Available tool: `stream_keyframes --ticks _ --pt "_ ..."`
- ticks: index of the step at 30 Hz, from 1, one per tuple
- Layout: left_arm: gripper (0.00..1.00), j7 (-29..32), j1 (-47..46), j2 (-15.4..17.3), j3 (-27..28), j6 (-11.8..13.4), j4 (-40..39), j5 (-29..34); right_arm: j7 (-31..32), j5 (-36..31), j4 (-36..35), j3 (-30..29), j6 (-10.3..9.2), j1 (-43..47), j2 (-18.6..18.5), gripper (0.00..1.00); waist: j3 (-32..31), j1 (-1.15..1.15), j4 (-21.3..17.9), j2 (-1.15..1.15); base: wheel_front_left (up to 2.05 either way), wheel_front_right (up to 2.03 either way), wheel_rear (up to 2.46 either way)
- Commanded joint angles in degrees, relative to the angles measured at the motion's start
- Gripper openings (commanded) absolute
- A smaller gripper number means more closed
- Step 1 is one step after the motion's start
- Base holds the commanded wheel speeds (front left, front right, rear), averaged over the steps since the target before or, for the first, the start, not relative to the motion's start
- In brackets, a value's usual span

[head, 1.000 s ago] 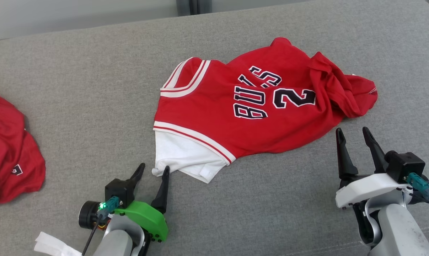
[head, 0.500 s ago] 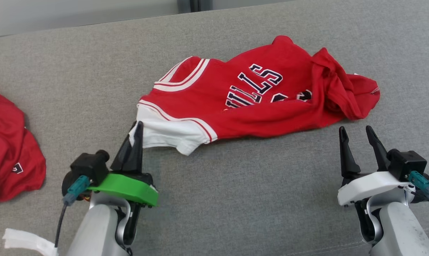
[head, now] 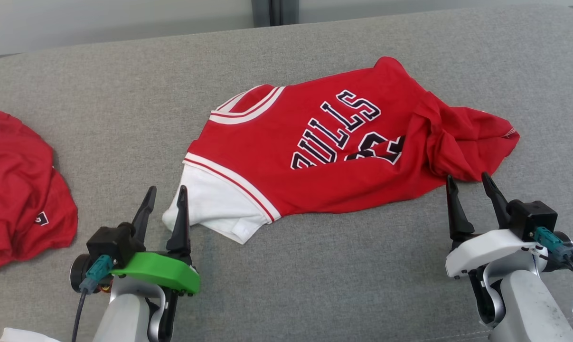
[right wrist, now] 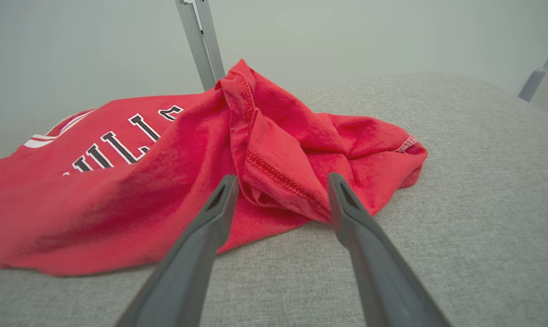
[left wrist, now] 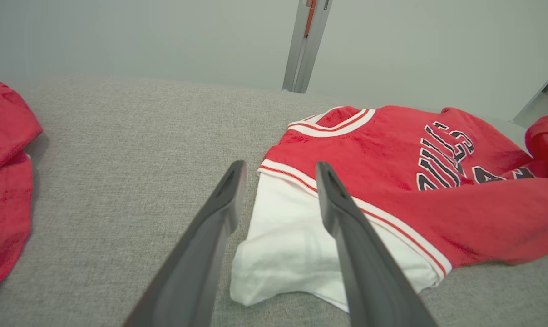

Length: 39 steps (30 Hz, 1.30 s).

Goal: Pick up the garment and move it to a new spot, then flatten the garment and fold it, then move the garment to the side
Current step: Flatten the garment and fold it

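The red jersey (head: 343,156) lies midway across the grey woven cushion (head: 314,285), not yet flat: its right end is bunched into thick folds and a white sleeve (head: 210,213) pokes out at the left. We judge flattening barely begun, with folding and setting aside to come. The knit looks soft and limp, hems stitched, trim striped. Our left gripper (head: 166,190) stands parted at the white corner, pinching nothing; our right gripper (head: 467,177) is spread just beside the bunch.
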Motion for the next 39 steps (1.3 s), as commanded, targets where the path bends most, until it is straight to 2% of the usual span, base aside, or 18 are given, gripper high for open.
stream_keyframes --ticks 1,12,25,31,38,39 --pt "1.00 -0.03 -0.20 0.00 0.17 -0.02 -0.88 0.31 -0.08 -0.60 0.11 0.19 -0.08 -0.48 -0.20 1.00 -0.13 0.00 0.27 0.00 0.00 0.00 0.00" --pt "1.00 -0.02 2.37 0.05 -3.15 -0.11 -7.67 -3.80 -0.68 -5.86 1.57 0.68 -0.08 0.77 -0.96 1.00 -0.44 0.00 3.19 0.00 0.00 0.00 0.00" --pt "1.00 -0.02 0.66 0.04 -4.33 -0.14 -8.33 -4.90 -0.07 -20.48 10.62 -3.78 -0.08 -6.31 -2.58 1.00 1.85 0.00 7.50 0.00 0.00 0.00 0.00" --pt "1.00 -0.02 0.27 0.03 -4.62 -0.14 -7.96 -5.21 0.16 -23.58 14.88 -6.78 -0.08 -9.90 -3.25 1.00 2.63 0.00 8.57 0.00 0.00 0.00 0.00" --pt "1.00 -0.02 0.20 0.03 -4.42 -0.14 -7.65 -5.23 -0.41 -25.18 16.75 -10.49 -0.08 -12.32 -3.00 1.00 2.70 0.00 8.19 0.00 0.00 0.00 0.00" --pt "1.00 -0.02 0.22 0.03 -4.37 -0.14 -7.59 -5.15 -0.53 -25.20 16.69 -10.77 -0.08 -12.55 -2.86 0.84 2.60 0.00 7.91 0.00 0.00 0.00 0.00"
